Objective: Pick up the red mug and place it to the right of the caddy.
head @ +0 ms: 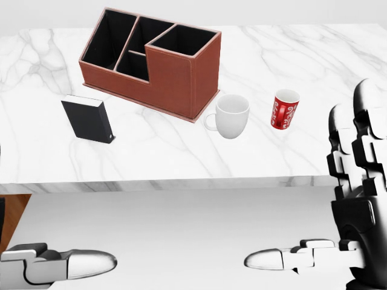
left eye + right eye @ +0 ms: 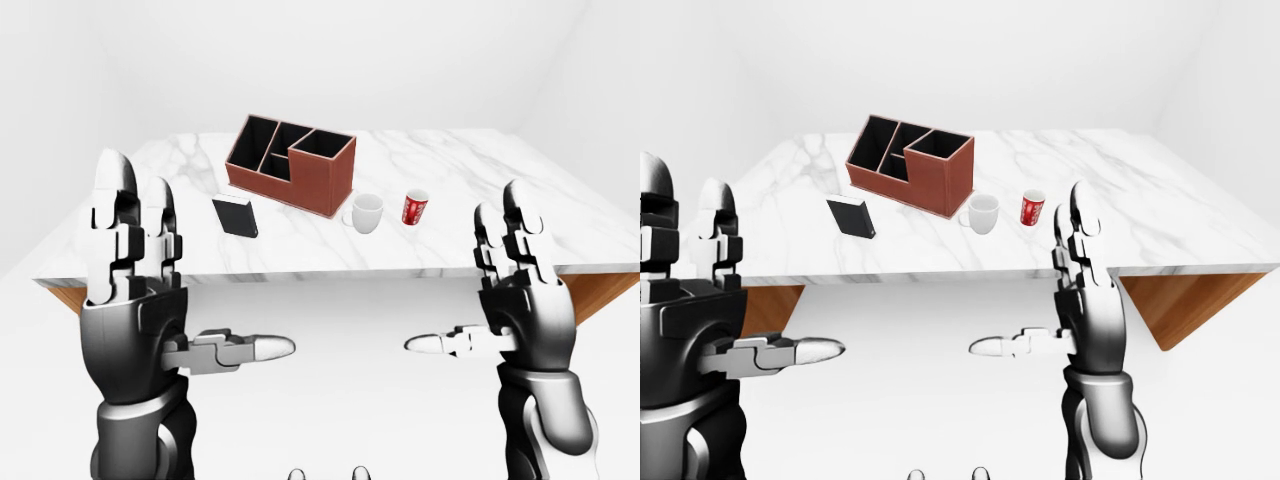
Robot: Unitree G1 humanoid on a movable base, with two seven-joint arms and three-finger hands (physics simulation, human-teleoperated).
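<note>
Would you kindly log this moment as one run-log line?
phase: pre-reach | red mug: upright on table, right of white mug | caddy: upper left | left hand: open | right hand: open, empty

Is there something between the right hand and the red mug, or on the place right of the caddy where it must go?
Nothing stands between the right hand and the red mug. The white mug sits directly right of the caddy.

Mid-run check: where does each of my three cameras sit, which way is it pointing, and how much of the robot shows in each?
Head view: on the head, angled down at the table; right hand shows, little of the left.
Left-eye view: head-mounted, wider outlook over both raised arms; left hand open.
Right-eye view: same outlook, shifted sideways.
All three share the caddy, white mug and red mug.
</note>
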